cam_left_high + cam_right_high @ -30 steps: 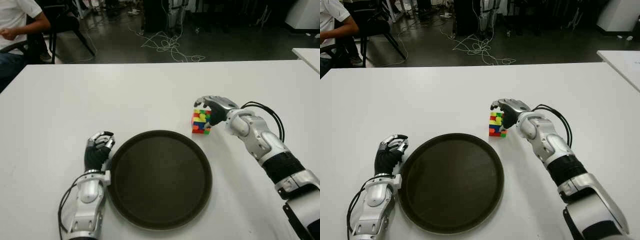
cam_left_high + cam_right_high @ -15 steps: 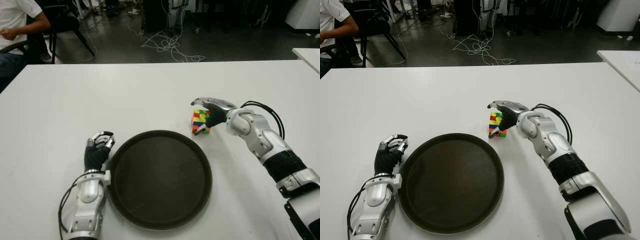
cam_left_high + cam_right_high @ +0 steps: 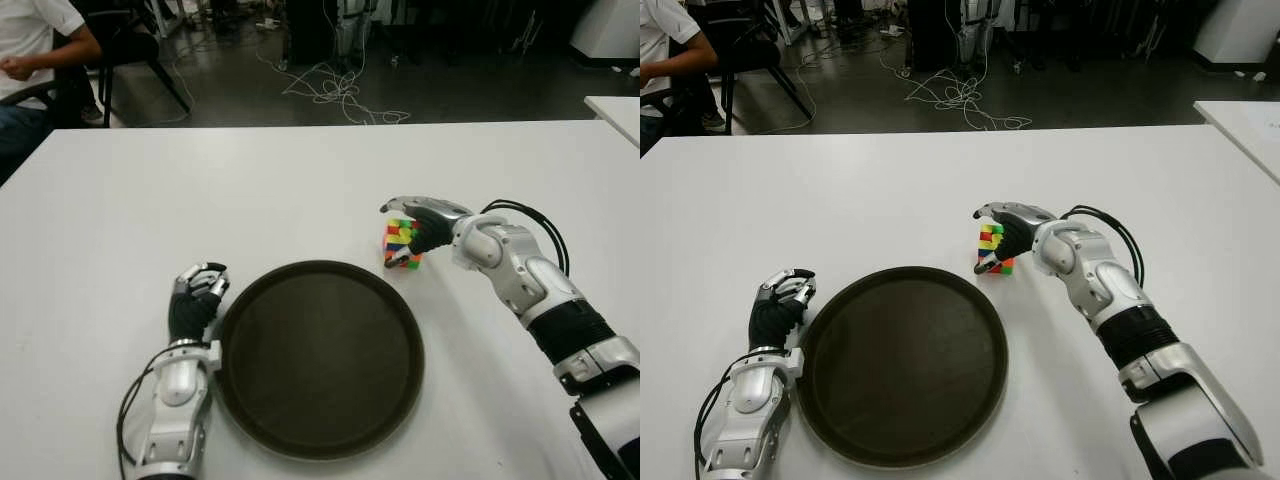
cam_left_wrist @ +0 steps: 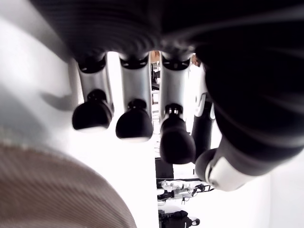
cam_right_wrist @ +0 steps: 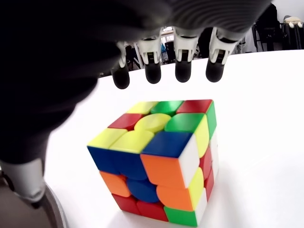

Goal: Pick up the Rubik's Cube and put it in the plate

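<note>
The fingers (image 5: pixel 183 66) of the right hand (image 3: pixel 425 222) hang spread over the Rubik's Cube (image 3: pixel 402 243), not yet closed on it, so a hasty squeeze could tip or skid it across the white bench (image 3: pixel 300 180). The cube sits just beyond the dark round plate (image 3: pixel 320 440), toward the bench's middle. The left hand (image 3: pixel 195 300) shows curled and empty beside the plate's left rim, nearer the front edge.

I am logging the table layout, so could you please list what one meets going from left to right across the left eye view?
left hand → plate → Rubik's Cube → right hand, its fingers arched over the cube without closing on it.
</note>
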